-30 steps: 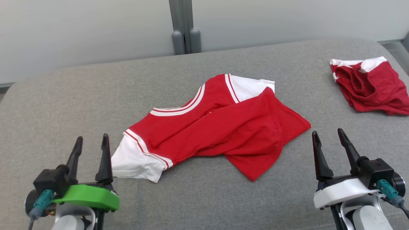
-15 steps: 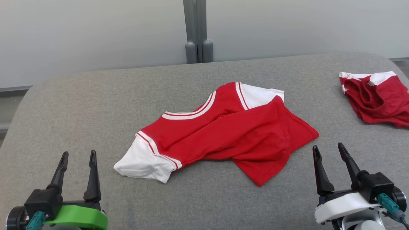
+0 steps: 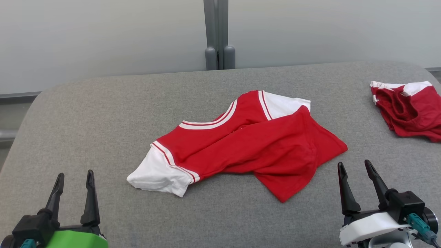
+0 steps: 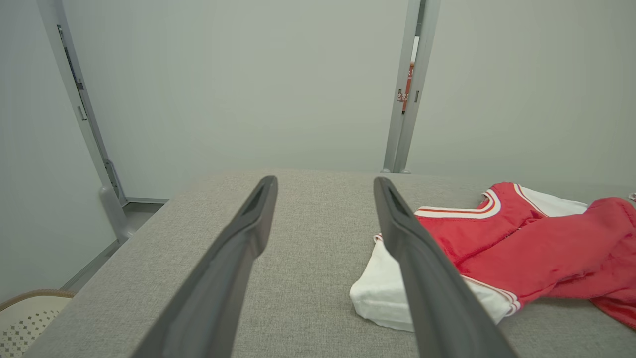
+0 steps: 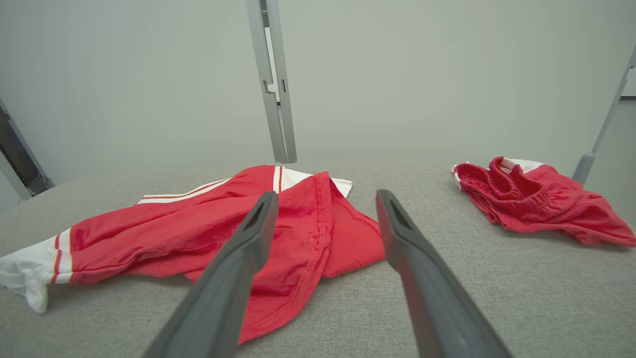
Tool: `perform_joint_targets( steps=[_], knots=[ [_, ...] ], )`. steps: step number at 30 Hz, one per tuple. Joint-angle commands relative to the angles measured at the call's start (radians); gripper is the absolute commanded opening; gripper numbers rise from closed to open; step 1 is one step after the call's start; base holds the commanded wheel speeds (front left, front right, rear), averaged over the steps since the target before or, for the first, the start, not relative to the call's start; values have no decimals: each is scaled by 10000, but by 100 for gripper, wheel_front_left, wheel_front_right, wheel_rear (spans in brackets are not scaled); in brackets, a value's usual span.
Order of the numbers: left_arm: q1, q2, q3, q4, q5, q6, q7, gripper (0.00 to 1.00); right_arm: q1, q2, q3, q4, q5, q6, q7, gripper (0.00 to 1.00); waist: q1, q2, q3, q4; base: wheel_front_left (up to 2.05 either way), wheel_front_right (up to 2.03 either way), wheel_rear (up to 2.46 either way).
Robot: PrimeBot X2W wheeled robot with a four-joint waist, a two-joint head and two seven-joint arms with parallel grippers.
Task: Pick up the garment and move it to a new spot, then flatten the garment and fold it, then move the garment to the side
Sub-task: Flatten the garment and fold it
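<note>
A red T-shirt point(image 3: 255, 144) with white sleeves and striped trim lies rumpled and partly folded over itself in the middle of the grey padded surface point(image 3: 103, 113). The shirt point(image 4: 521, 243) sits right of my left fingers in the left wrist view, and the shirt point(image 5: 198, 228) lies ahead of my right fingers in the right wrist view. My left gripper point(image 3: 75, 175) stands open at the lower left, short of the white sleeve point(image 3: 160, 172). At the lower right my right gripper point(image 3: 355, 166) is open, near the shirt's red hem corner. Both hold nothing.
A second crumpled red garment point(image 3: 410, 106) with white trim lies at the far right edge; this garment point(image 5: 536, 201) is also in the right wrist view. Grey wall panels and a post point(image 3: 218, 34) stand behind. A pale basket point(image 4: 30, 318) sits on the floor beyond the surface's left edge.
The head camera has shifted, so the whole scene sits lower and further right. My left gripper has drawn back toward the lower left, away from the white sleeve. The shirt lies as before.
</note>
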Motion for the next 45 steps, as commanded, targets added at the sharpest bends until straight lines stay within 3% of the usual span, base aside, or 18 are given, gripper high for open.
perform_joint_targets(
  steps=[1,24,45],
  knots=[
    [171,-55,122,26,47,-104,-25,100,120,9,-16,11,68,-13,23,100,0,0,6,8,0,0,0],
    [138,-775,770,413,827,-723,-26,100,18,13,-20,189,80,-13,152,100,0,0,3,61,0,0,0],
    [160,-982,1023,547,1139,-905,-26,100,24,-29,-26,303,96,-14,172,100,0,0,-73,88,0,0,0]
  ],
)
